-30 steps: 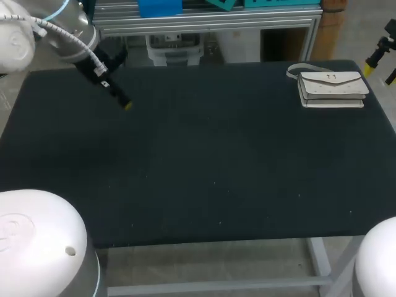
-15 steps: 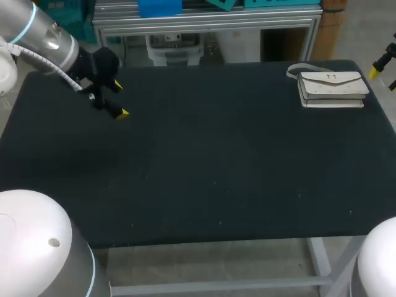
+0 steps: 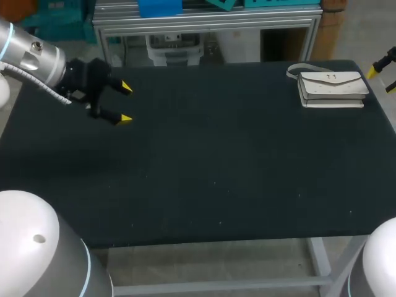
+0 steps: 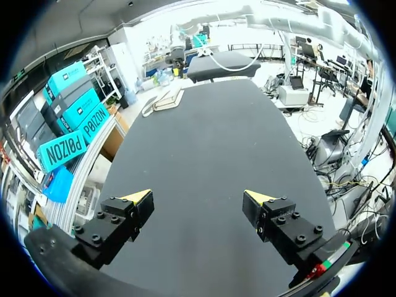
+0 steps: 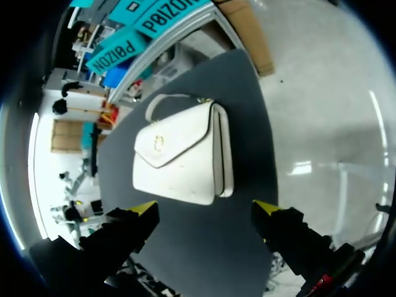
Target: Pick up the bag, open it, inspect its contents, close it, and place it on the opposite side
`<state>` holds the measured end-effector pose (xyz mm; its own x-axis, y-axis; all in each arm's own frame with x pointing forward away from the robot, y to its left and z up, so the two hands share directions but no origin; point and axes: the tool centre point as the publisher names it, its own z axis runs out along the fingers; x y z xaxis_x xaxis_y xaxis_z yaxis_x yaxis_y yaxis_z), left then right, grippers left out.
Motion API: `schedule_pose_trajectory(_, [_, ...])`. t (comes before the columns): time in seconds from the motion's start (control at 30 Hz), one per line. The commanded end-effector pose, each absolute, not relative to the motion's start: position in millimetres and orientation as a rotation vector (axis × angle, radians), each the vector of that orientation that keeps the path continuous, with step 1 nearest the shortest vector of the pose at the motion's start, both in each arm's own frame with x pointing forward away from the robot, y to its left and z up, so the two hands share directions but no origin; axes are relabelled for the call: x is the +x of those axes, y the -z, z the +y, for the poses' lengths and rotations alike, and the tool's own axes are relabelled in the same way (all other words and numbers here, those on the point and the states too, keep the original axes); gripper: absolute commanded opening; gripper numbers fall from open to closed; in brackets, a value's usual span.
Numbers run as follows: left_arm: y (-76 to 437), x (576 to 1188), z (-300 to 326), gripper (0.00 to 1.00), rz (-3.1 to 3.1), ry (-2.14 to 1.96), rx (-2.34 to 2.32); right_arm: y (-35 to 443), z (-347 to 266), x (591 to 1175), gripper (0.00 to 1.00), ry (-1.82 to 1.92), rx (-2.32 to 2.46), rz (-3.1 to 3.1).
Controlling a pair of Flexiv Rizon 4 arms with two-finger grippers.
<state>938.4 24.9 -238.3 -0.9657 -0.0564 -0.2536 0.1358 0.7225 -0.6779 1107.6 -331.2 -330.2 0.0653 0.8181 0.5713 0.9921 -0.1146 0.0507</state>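
Bag-handling has not started as far as I can see: nothing has been picked up, opened, checked, closed or carried across, so every step of the job is left. Closest to the robot, the dark tabletop (image 3: 216, 161) carries nothing of the task. Further back on the left side, the left gripper (image 3: 125, 103) hangs well above the cloth with its yellow-tipped fingers spread wide and nothing between them, pointing along the tabletop toward the other side. In the far right corner lies the white bag (image 3: 331, 88), flat on the tabletop with its flap shut and its strap curled at the end facing the middle. The right gripper (image 5: 206, 207) hovers off that corner, fingers wide apart and clear of the bag, which sits ahead of them in the right wrist view; I judge it is lining up for the first pick. Compared with a second ago, the left arm has drawn back toward the left edge and the wrist has turned, so the fingers that looked like one dark bar angled down at the cloth now show as two separate prongs. The right gripper has moved down and across at the edge, and the bag has not moved.
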Motion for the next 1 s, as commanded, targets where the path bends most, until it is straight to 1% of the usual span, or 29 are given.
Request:
schedule_pose_trajectory(0.03, [243.0,942.4,27.7,1.00,2.608,1.233,0.096,338.4,-328.5,1112.4,1.00,0.722,-2.053,-1.775])
schedule_pose_trajectory(0.17, [244.6,944.9,30.4,1.00,2.603,1.237,0.100,347.4,-325.1,1125.5,1.00,0.740,-2.075,-1.728])
schedule_pose_trajectory(0.23, [245.8,946.9,31.9,1.00,2.606,1.230,0.090,352.0,-321.2,1131.3,0.98,0.752,-2.068,-1.717])
schedule_pose_trajectory(0.37, [248.8,948.5,36.6,1.00,2.608,1.229,0.085,358.4,-314.5,1139.6,0.80,0.766,-2.057,-1.695])
schedule_pose_trajectory(0.43, [249.8,948.4,38.4,1.00,2.607,1.229,0.087,361.2,-312.9,1142.8,0.77,0.768,-2.060,-1.690])
schedule_pose_trajectory(0.5, [250.6,948.0,40.2,1.00,2.605,1.232,0.094,363.7,-311.2,1146.3,0.70,0.770,-2.058,-1.686])
schedule_pose_trajectory(0.57, [251.6,947.9,41.8,1.00,2.603,1.237,0.105,366.4,-309.7,1150.0,0.67,0.770,-2.050,-1.682])
schedule_pose_trajectory(0.6, [252.0,947.5,42.6,1.00,2.598,1.244,0.119,367.8,-309.1,1151.3,0.67,0.770,-2.052,-1.681])
schedule_pose_trajectory(0.7, [253.0,946.2,43.9,1.00,2.597,1.252,0.137,372.6,-306.5,1155.5,0.60,0.771,-2.049,-1.669])
schedule_pose_trajectory(0.77, [254.6,944.9,43.9,1.00,2.601,1.247,0.157,374.7,-304.6,1157.8,0.49,0.775,-2.043,-1.662])
schedule_pose_trajectory(0.87, [256.4,943.2,44.2,1.00,2.613,1.245,0.196,376.6,-301.5,1160.8,0.48,0.780,-2.039,-1.656])
schedule_pose_trajectory(1.0, [259.2,941.8,44.1,1.00,2.637,1.224,0.222,378.0,-297.1,1164.1,0.39,0.786,-2.030,-1.658])
